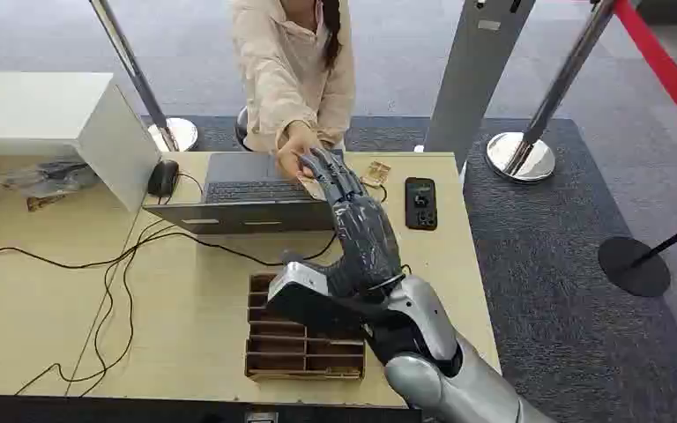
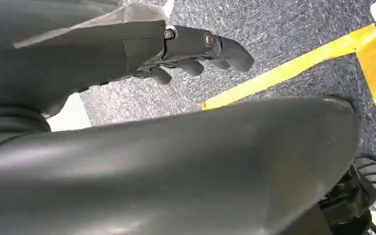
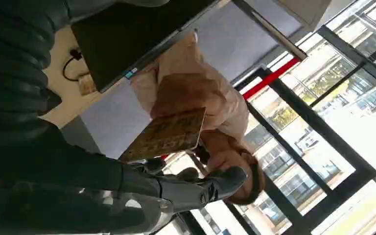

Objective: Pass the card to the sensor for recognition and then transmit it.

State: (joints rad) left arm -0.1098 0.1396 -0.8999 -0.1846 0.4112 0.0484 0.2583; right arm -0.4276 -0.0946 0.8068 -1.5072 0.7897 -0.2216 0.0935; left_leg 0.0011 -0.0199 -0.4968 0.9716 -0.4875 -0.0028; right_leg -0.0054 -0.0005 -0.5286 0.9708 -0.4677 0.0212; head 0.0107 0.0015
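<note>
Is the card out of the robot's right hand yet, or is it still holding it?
Cannot tell for sure. The card sits between the right hand and the person's hand; both touch it at the handover.

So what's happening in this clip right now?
The robot's right hand is stretched over the table toward a person's hand by the laptop. A card sits between them, the person's hand on its far end; whether the robot grips it is unclear. The left hand hangs above the floor.
</note>
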